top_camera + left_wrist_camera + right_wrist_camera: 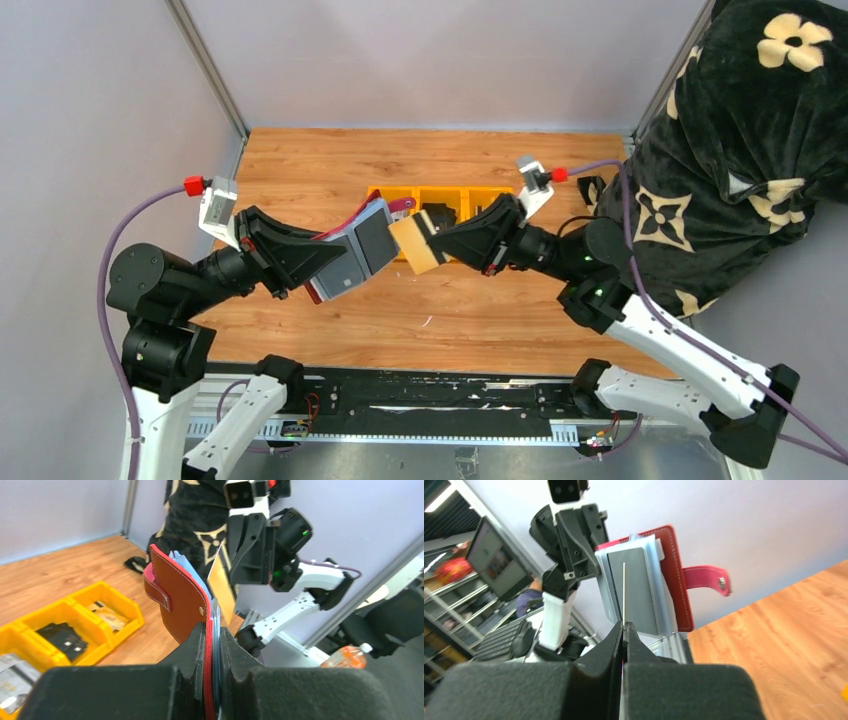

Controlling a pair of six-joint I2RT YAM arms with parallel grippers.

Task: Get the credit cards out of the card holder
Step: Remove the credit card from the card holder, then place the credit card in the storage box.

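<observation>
My left gripper [318,268] is shut on the dark-red card holder [350,248] and holds it open in the air above the table. Its grey lining and card sleeves face the right arm. In the left wrist view the holder [179,600] stands up from between my fingers, strap tab to the left. My right gripper [438,245] is shut on a tan-gold credit card [414,244], held just right of the holder and apart from it. In the right wrist view this card [624,592] shows edge-on as a thin line before the holder [644,590].
A yellow bin tray [480,198] with three compartments lies behind the grippers, holding dark and pale small items; it also shows in the left wrist view [75,625]. A black cloth with cream flowers [740,130] covers the right side. Wooden table [400,310] below.
</observation>
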